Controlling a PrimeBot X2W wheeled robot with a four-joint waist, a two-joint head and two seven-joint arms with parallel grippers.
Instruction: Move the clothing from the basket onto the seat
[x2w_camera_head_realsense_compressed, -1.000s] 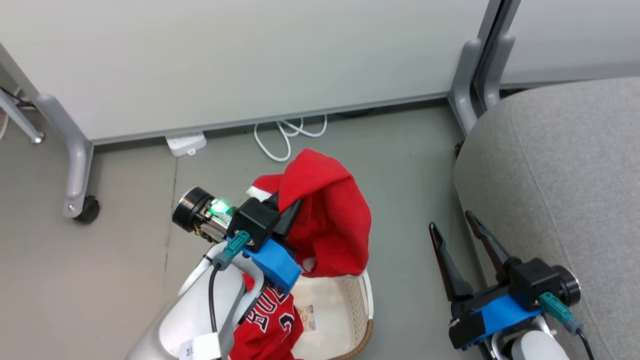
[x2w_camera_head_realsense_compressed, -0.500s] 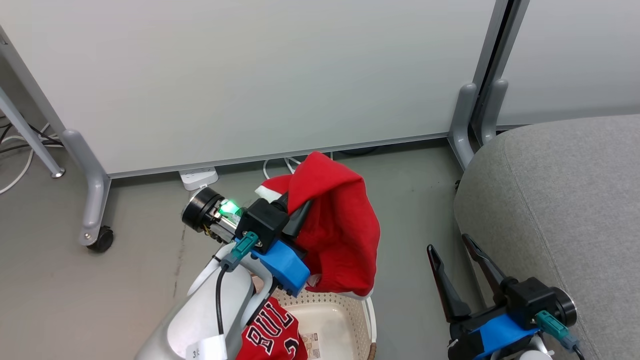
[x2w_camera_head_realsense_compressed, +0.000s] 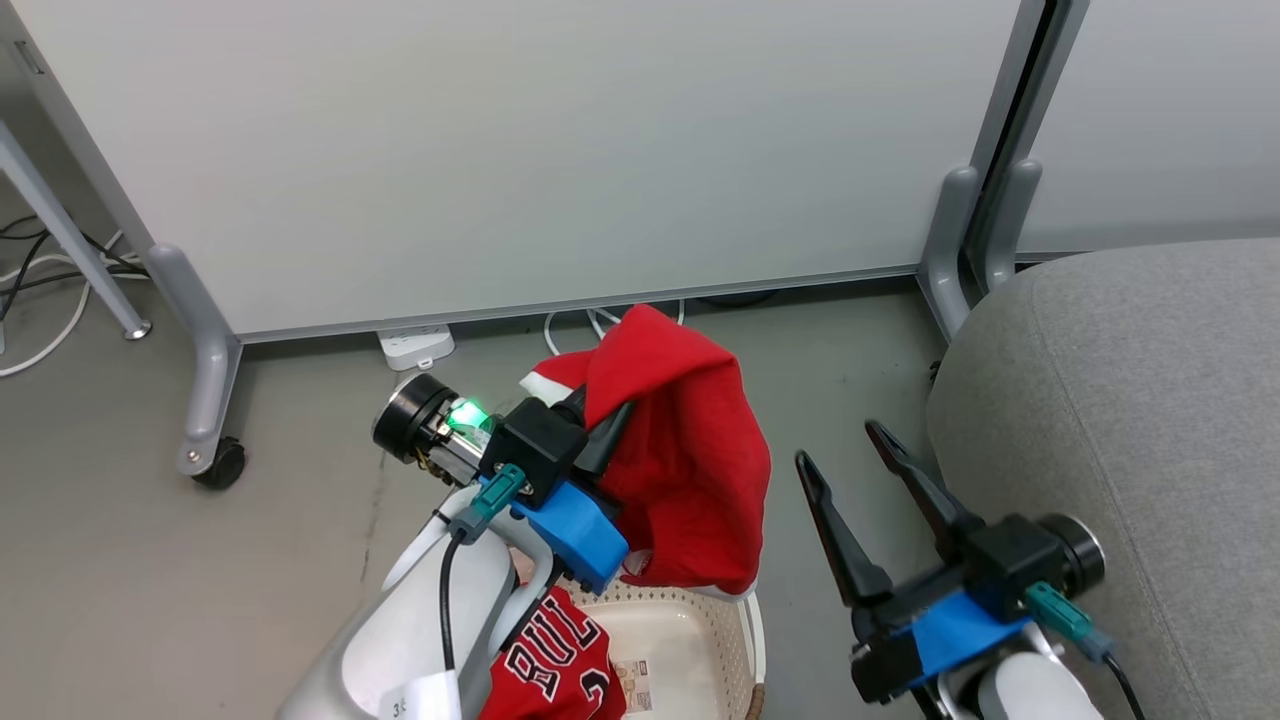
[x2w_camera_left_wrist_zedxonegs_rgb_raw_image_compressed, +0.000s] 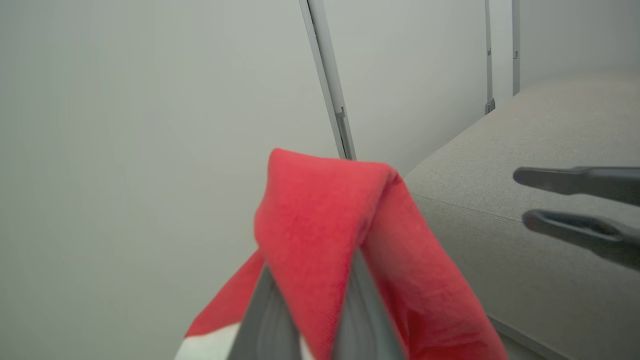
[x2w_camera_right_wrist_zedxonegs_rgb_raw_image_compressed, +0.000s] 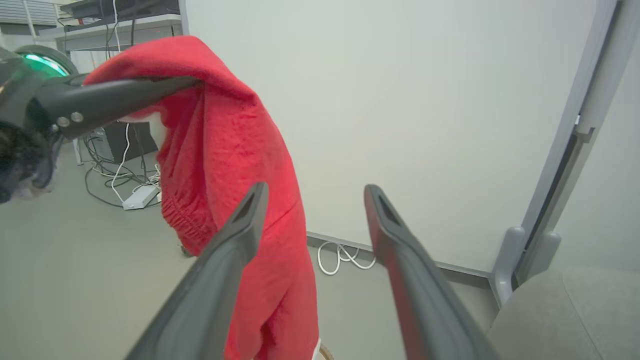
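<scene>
Far left of the head view, a black caster sits on the grey floor under a partition leg. Just right of it, a white power strip lies at the foot of the pale panel.

Moving to centre-left, the left hand is clamped tight on the plain red garment. The cloth is up in the air, draped over the dark fingers and hanging in a long fold with a strip of white trim near the grip. Its lower edge meets the far rim of the basket in the picture; whether it touches, I cannot tell.

Bottom centre, the jersey lies in the basket with white "BUL" lettering showing, partly behind the pale forearm. A paper label sits on the basket bottom.

Right of the garment, lower right, the right hand has its fingers spread wide and grips nothing. It points up the frame, between the hanging cloth and the seat. The seat is a broad grey cushion along the right edge, beside the basket.
</scene>
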